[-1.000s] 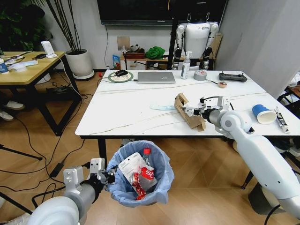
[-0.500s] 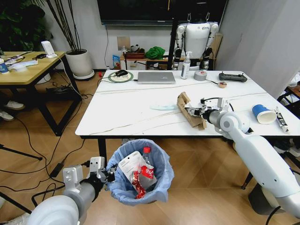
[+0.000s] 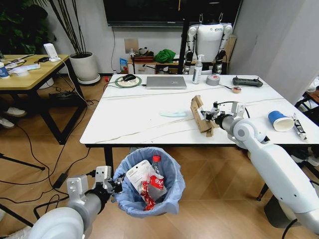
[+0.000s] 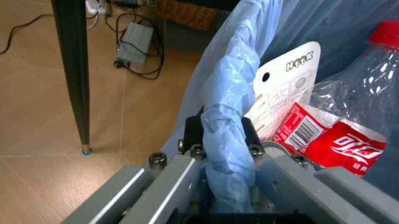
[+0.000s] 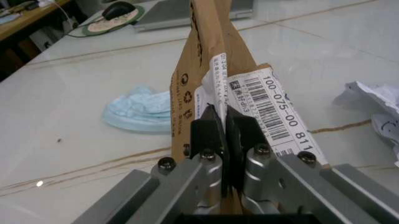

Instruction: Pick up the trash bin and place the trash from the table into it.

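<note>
The trash bin (image 3: 149,184) hangs by its rim from the clamped left gripper (image 3: 110,188) (below the table edge), while the right gripper (image 3: 208,116) pinches the cardboard box (image 3: 201,115) above the table (image 3: 134,119).

We saw a glossy, brown-veined marble-look bench (image 3: 134,112). The box (image 5: 215,70) was matt brown cardboard with a white paper label. The trash bin (image 3: 148,190) wore thin, crinkled light-blue plastic film. Both end effectors, left (image 4: 227,154) and right (image 5: 224,133), were grey metal with black pads.
</note>
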You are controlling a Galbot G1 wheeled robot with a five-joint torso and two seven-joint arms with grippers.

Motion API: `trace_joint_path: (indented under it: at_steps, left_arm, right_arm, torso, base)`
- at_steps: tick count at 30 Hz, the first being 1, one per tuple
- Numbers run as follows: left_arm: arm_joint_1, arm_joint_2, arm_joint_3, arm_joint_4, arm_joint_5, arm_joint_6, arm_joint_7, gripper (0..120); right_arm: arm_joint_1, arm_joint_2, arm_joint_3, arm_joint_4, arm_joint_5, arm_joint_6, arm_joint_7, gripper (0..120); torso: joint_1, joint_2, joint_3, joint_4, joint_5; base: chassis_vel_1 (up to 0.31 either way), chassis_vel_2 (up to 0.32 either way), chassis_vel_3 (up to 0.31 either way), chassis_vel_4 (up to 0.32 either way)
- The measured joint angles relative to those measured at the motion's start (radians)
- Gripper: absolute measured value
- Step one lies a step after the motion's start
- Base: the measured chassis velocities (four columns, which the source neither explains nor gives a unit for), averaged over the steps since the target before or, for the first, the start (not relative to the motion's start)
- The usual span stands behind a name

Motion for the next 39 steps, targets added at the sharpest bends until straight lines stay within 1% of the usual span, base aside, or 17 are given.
trace_joint_path:
  at_steps: [1, 4, 7, 10, 11, 13, 16, 17, 18, 21, 23, 25, 27, 31, 37, 38, 39]
  left_arm:
    - [-0.001, 0.0, 0.0, 0.0, 0.0, 0.0, 0.0, 0]
    - [-0.002, -0.001, 0.0, 0.0, 0.001, 0.0, 0.0, 0]
    - [-0.002, -0.002, 0.0, 0.0, 0.0, 0.0, 0.0, 0]
    - [-0.001, -0.002, -0.003, 0.0, -0.001, 0.0, -0.001, 0]
    - [-0.001, -0.002, -0.003, 0.0, -0.001, 0.0, -0.001, 0]
    - [-0.001, -0.002, -0.003, 0.001, -0.002, 0.0, -0.003, 0]
    - [-0.007, -0.002, -0.002, 0.005, -0.004, 0.0, -0.007, 0]
    - [-0.007, -0.002, -0.002, 0.005, -0.004, 0.0, -0.007, 0]
    - [-0.008, -0.003, 0.0, 0.005, -0.005, 0.0, -0.009, 0]
    - [-0.008, -0.004, 0.004, 0.008, -0.006, 0.0, -0.014, 0]
    - [-0.007, -0.006, 0.007, 0.009, -0.015, 0.0, -0.02, 0]
    - [-0.008, -0.007, 0.007, 0.009, -0.021, 0.0, -0.025, 0]
    - [-0.013, -0.011, 0.008, 0.01, -0.033, 0.0, -0.034, 0]
    - [-0.018, -0.012, 0.009, 0.014, -0.047, 0.0, -0.053, 0]
    - [-0.014, -0.016, 0.015, 0.009, -0.063, 0.0, -0.085, 0]
    - [-0.013, -0.017, 0.016, 0.008, -0.066, 0.0, -0.092, 0]
    - [-0.013, -0.017, 0.017, 0.006, -0.068, 0.0, -0.096, 0]
  right_arm:
    - [-0.006, -0.005, 0.003, 0.039, 0.01, 0.004, 0.011, 0]
    - [-0.01, -0.009, 0.009, 0.074, 0.024, 0.007, 0.022, 0]
    - [-0.017, -0.023, 0.024, 0.184, 0.092, 0.015, 0.055, 0]
    - [-0.028, -0.038, 0.028, 0.324, 0.19, 0.02, 0.096, 0]
    - [-0.028, -0.038, 0.028, 0.324, 0.19, 0.02, 0.096, 0]
    - [-0.052, -0.047, 0.025, 0.439, 0.254, 0.028, 0.109, 0]
    - [-0.098, -0.055, 0.013, 0.557, 0.3, 0.041, 0.096, 0]
    - [-0.098, -0.055, 0.013, 0.557, 0.3, 0.041, 0.096, 0]
    - [-0.118, -0.058, 0.009, 0.59, 0.308, 0.044, 0.082, 0]
    - [-0.2, -0.067, -0.007, 0.661, 0.313, 0.058, 0.026, 0]
    - [-0.257, -0.07, -0.039, 0.701, 0.303, 0.069, -0.001, 0]
    - [-0.273, -0.07, -0.061, 0.717, 0.304, 0.075, -0.004, 0]
    - [-0.283, -0.064, -0.108, 0.739, 0.306, 0.084, -0.005, 0]
    - [-0.278, -0.059, -0.161, 0.74, 0.275, 0.09, -0.026, 0]
    - [-0.277, -0.057, -0.177, 0.707, 0.2, 0.088, -0.046, 0]
    - [-0.276, -0.053, -0.178, 0.701, 0.194, 0.087, -0.046, 2]
    - [-0.275, -0.05, -0.178, 0.698, 0.192, 0.086, -0.047, 7]
  torso:
    - [0.0, 0.0, 0.0, 0.0, -0.0001]
    - [0.0, 0.0, 0.0, -0.0001, 0.0002]
    - [0.0, 0.0, 0.0, -0.0001, -0.0004]
    - [0.0, 0.0, 0.0, 0.0, -0.0002]
    - [0.0, 0.0, 0.0, 0.0, -0.0002]
    - [0.0, 0.0, 0.0, 0.0001, -0.0002]
    - [0.0, 0.0, 0.0, -0.0001, -0.0002]
    - [0.0, 0.0, 0.0, -0.0001, -0.0002]
    - [0.0, 0.0, 0.0, 0.0001, -0.0002]
    - [0.0, 0.0, 0.0, -0.0001, 0.0]
    - [0.0, 0.0, 0.0, -0.0003, 0.0001]
    - [0.0, 0.0, 0.0, -0.0003, 0.0]
    - [0.0, 0.0, 0.0, -0.0002, 0.0]
    - [0.0, 0.0, 0.0, 0.0001, -0.0001]
    - [0.0, 0.0, 0.0, 0.0, 0.0]
    - [0.0, 0.0, 0.0, 0.0, 0.0]
    - [0.0, 0.0, 0.0, 0.0, 0.0]
  base:
    - [0.0, 0.0, 0.0, 0.0]
    - [0.0, 0.0, 0.0, 0.0]
    - [0.0, 0.0, 0.0, 0.0]
    - [0.0, 0.0, 0.0, 0.0]
    - [0.0, 0.0, 0.0, 0.0]
    - [0.0, 0.0, 0.0, 0.0]
    - [0.0, 0.0, 0.0, 0.0]
    - [0.0, 0.0, 0.0, 0.0]
    - [0.0, 0.0, 0.0, 0.0]
    - [0.0, 0.0, 0.0, 0.0]
    - [0.0, 0.0, 0.0, 0.0]
    - [0.0, 0.0, 0.0, 0.0]
    - [0.0, 0.0, 0.0, 0.0]
    - [0.0, 0.0, 0.0, 0.0]
    - [0.0, 0.0, 0.0, 0.0]
    - [0.0, 0.0, 0.0, 0.0]
    - [0.0, 0.0, 0.0, 0.0]
